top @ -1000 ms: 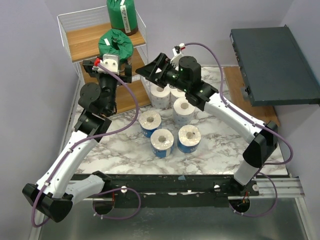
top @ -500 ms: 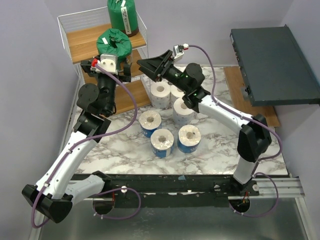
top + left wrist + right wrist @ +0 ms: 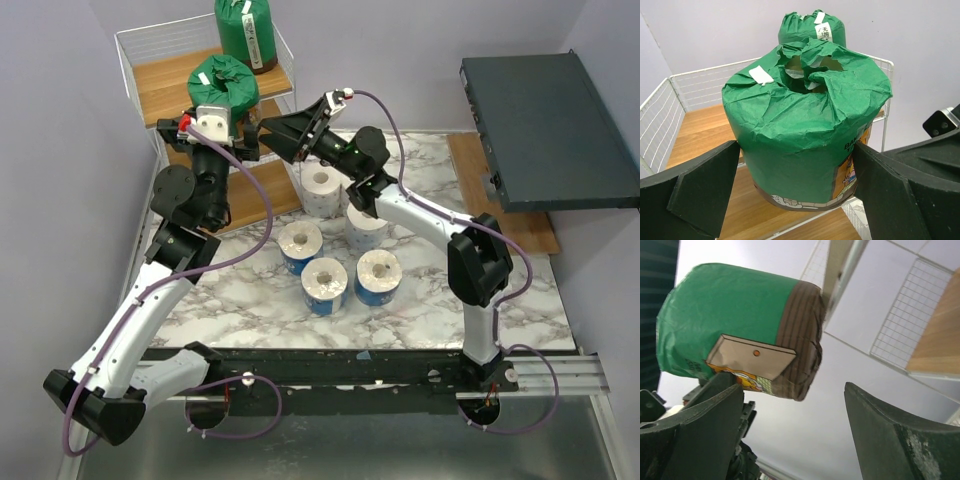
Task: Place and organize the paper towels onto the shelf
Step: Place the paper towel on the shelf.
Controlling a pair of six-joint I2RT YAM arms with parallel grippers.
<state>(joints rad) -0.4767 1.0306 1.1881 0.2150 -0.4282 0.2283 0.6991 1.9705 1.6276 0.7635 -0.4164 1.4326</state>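
My left gripper (image 3: 224, 97) (image 3: 797, 175) is shut on a green-wrapped paper towel roll (image 3: 228, 82) (image 3: 805, 125) and holds it upright just over the front edge of the shelf (image 3: 165, 75) (image 3: 695, 135). A second green roll (image 3: 245, 35) (image 3: 812, 27) stands at the back of the top board. My right gripper (image 3: 285, 135) (image 3: 795, 405) is open and holds nothing. It points left at the held roll (image 3: 735, 310), below and beside it. Several white and blue-printed rolls (image 3: 325, 285) stand on the marble table (image 3: 240, 290).
A dark grey flat box (image 3: 545, 130) lies at the back right. The shelf's white wire sides (image 3: 920, 315) stand close to both grippers. Purple walls close in the left and back.
My right gripper has swung left and upward from above the white rolls toward the held green roll. The left gripper has lifted the green roll slightly toward the shelf.
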